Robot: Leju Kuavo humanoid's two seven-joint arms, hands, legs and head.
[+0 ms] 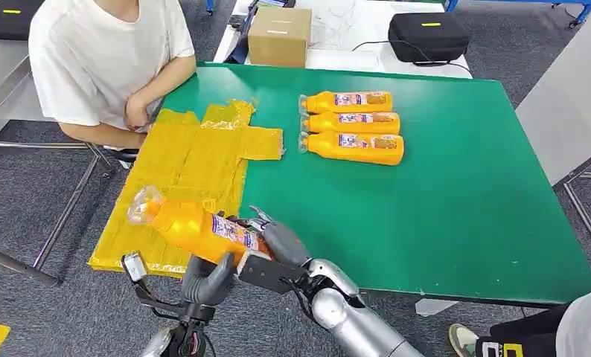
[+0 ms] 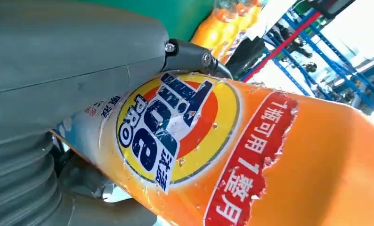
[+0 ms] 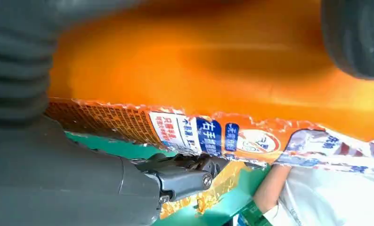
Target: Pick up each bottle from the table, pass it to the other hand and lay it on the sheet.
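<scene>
- The bottle (image 1: 196, 227) is being gripped by both the right hand (image 1: 274, 242) and the left hand (image 1: 207, 281), judged mid-handover.
- It is being held over the yellow sheet (image 1: 196, 160) for laying down.

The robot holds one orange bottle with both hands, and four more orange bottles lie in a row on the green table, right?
Not quite: three orange plastic bottles lie in that row on the green table, as the head view shows. Both hands, left and right, do hold one orange bottle.
</scene>
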